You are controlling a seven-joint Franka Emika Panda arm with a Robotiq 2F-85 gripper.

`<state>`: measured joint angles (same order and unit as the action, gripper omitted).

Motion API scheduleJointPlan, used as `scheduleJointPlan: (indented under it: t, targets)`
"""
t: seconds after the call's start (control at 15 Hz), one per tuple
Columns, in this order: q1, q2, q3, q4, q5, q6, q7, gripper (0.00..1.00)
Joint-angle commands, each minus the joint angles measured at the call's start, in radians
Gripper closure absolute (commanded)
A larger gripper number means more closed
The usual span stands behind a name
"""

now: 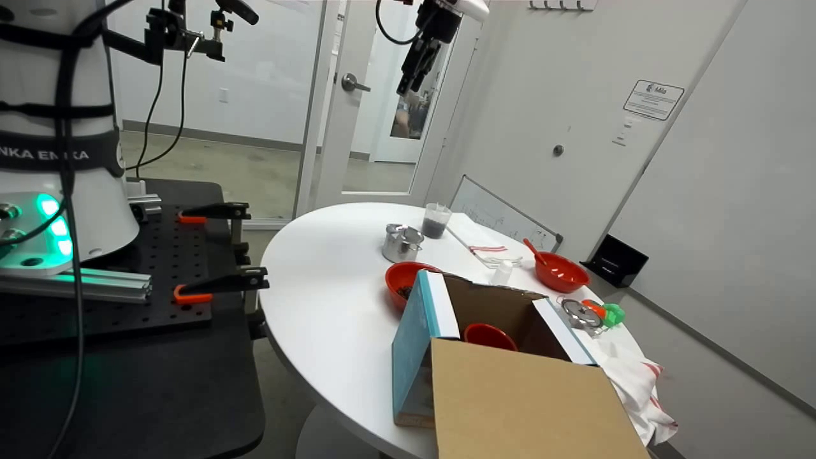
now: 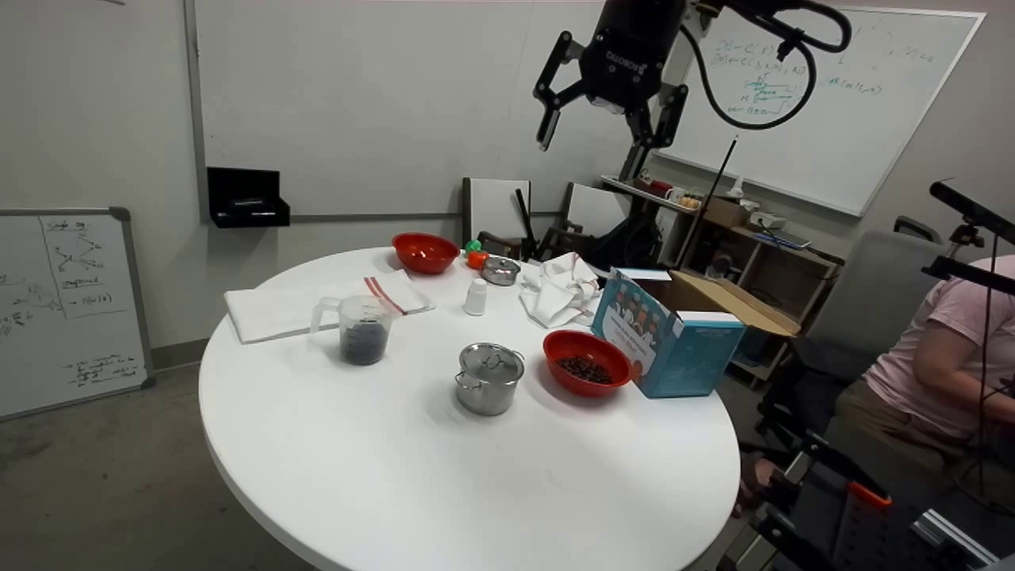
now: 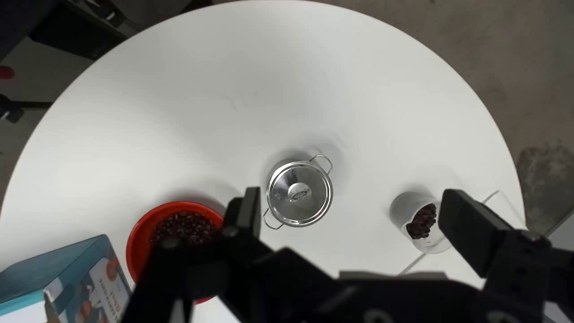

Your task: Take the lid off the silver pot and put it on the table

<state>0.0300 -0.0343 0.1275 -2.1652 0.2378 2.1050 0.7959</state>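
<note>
As the arm (image 1: 472, 8) hangs above the table (image 2: 476, 468), its fingers (image 2: 548, 129) point down, spread wide, empty.

Silver pot (image 2: 484, 398), one: short, cylindrical, shiny metal; two wire loop handles on opposite sides, at upper right and lower left in the wrist view; standing upright on the table (image 2: 476, 492), well in from the edge. Lid (image 3: 299, 193), one: round, silver metal, about as wide as the pot, small loop grip at centre; on the pot, covering its mouth. Table, one: large, round, white; smooth plain top.
</note>
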Motion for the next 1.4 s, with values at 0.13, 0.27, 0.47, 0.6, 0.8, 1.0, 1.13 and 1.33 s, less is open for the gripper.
scheduleJointPlan:
  t: [0.13,0.27,0.47,0.6,0.8,1.0,1.13,1.33]
  targets:
    - [0.026,0.05,-0.018,0.036,0.0,-0.003,0.005,0.0]
    - [0.024,0.061,-0.022,0.047,0.029,-0.006,0.056,0.0]
    - [0.033,0.03,-0.018,-0.049,0.119,0.078,0.172,0.0]
    - [0.039,0.029,-0.015,-0.109,0.182,0.156,0.223,0.0]
    - [0.051,0.061,-0.013,-0.199,0.24,0.328,0.304,0.0]
    - [0.062,0.12,-0.012,-0.249,0.262,0.506,0.405,0.0]
    - [0.076,0.154,-0.014,-0.255,0.232,0.586,0.51,0.0]
    - [0.072,0.155,-0.016,-0.255,0.22,0.554,0.502,0.0]
